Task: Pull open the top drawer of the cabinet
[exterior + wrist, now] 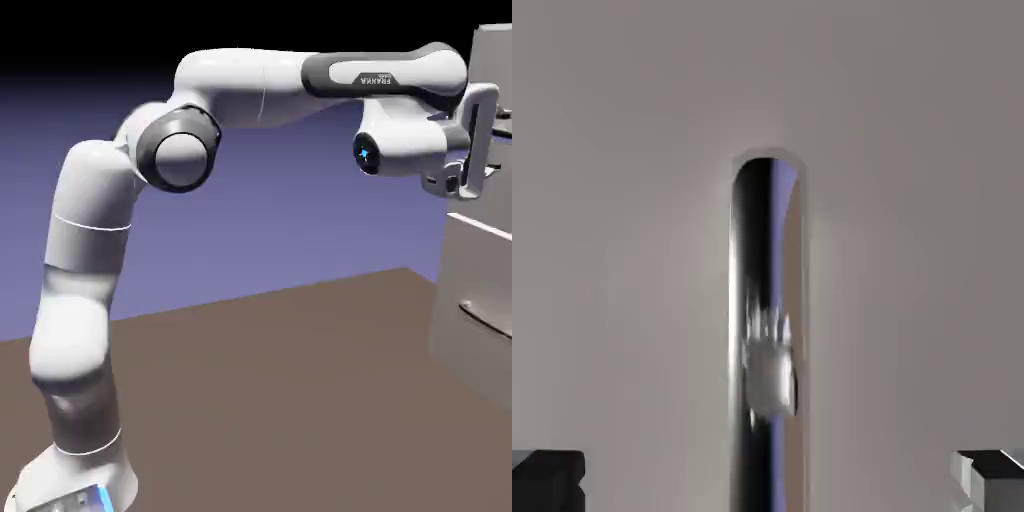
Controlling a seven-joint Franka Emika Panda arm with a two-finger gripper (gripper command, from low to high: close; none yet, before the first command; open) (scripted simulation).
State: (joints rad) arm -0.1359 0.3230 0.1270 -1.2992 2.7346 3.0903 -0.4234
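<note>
Arm rises from the exterior view's lower left, bends at the elbow and reaches right; hand at the front of the cabinet (470, 300), pointed at its upper part. Fingers (768, 482) spread wide, one at each side of the hand view's bottom edge, nothing gripped. Bar handle (768, 250) of the top drawer (632, 250) runs upright in the hand view, between the fingers, apart from both. Lower drawer front (475, 270) with its own handle sits beneath.
</note>
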